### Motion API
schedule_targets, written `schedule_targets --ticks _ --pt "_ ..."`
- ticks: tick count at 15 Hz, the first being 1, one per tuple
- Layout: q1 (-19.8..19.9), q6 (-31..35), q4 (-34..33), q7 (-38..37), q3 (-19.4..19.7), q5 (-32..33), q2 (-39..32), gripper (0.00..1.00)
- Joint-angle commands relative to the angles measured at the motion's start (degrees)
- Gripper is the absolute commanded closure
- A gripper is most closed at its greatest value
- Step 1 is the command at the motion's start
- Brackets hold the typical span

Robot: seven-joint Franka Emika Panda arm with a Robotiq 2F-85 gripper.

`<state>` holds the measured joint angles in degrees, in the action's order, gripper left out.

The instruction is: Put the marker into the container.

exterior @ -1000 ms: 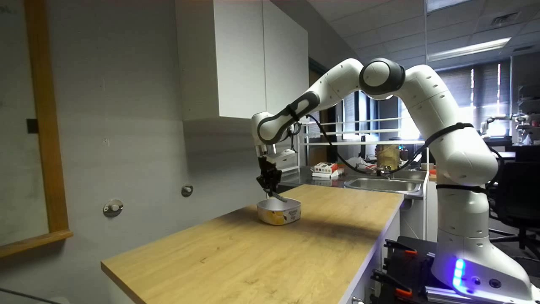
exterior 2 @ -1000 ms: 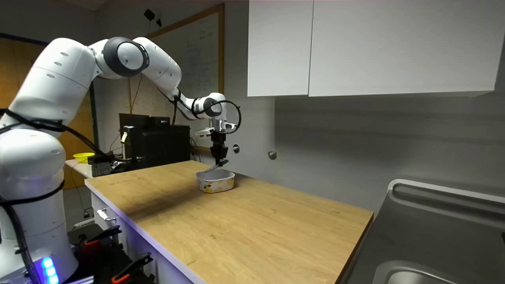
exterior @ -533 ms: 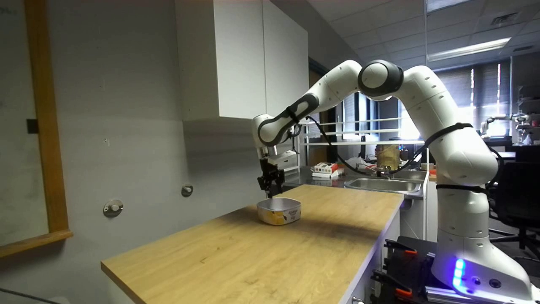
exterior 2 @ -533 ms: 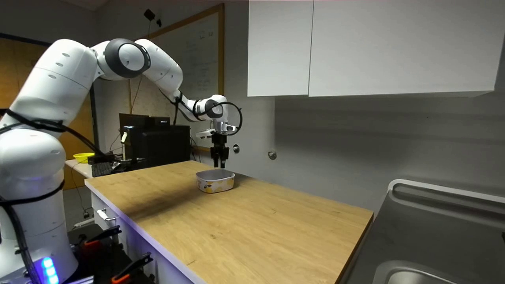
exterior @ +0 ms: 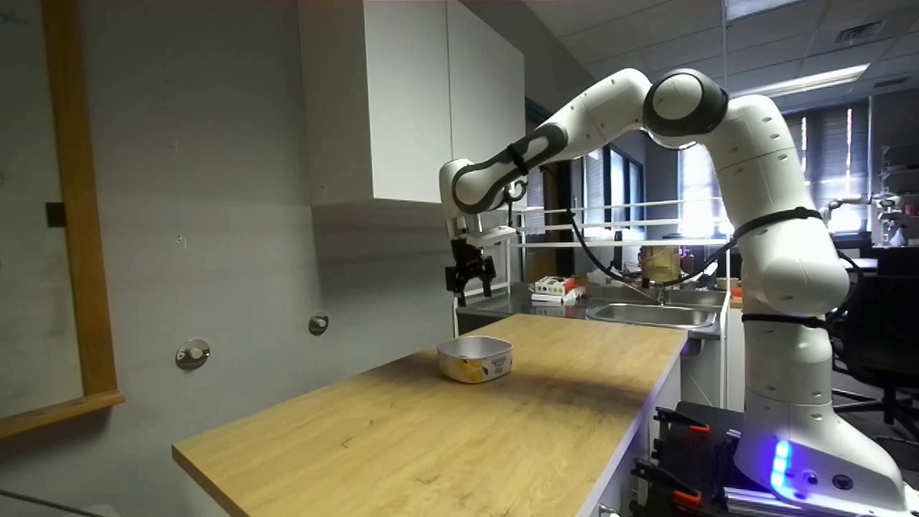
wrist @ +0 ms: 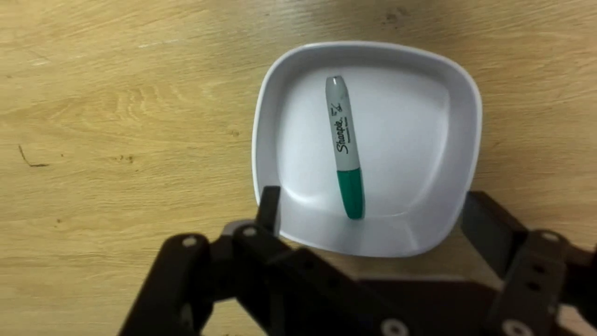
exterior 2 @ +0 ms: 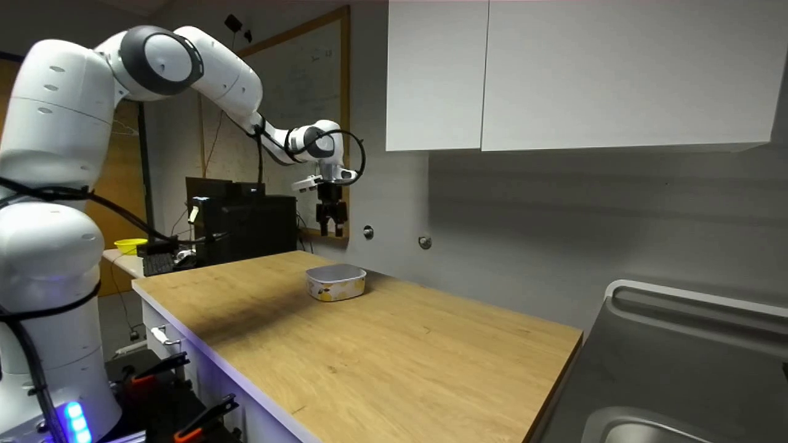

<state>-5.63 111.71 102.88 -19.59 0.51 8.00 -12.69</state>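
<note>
"Marker [wrist: 346,148] in or out?"

"In, by the wrist view. It lies on the floor of the container [wrist: 406,140], green cap [wrist: 350,193] pointing to six o'clock, grey end [wrist: 336,87] to about eleven."

"And the gripper [exterior: 474,295]?"

"Fingers [wrist: 269,207] spread wide, nothing between them. In both exterior views it hangs above the container, apart from it; in the wrist view one finger shows at the container's eight o'clock, its mate at four."

"So that's the job done?"

"I'd judge so; backing away is all that's left, if anything."

"If you had to lift it out, how would it handle?"

"Light and stiff, I'd guess, and hard to hurt. The smooth-looking barrel [wrist: 343,123] is the nuisance: pinched off-centre, it could swivel or slip."

"Take hold where?"

"Mid-barrel, by the lettering [wrist: 342,136], one finger on its three o'clock side and one on its nine. I'd leave the cap alone: it sits close to the six o'clock wall, touching or not I can't tell, and it might pull off."
</note>
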Motion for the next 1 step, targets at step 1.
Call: schedule_targets --ticks 1 --pt "1.0 1.63 10.83 0.9 -0.74 -3.15 10.87 0.0"
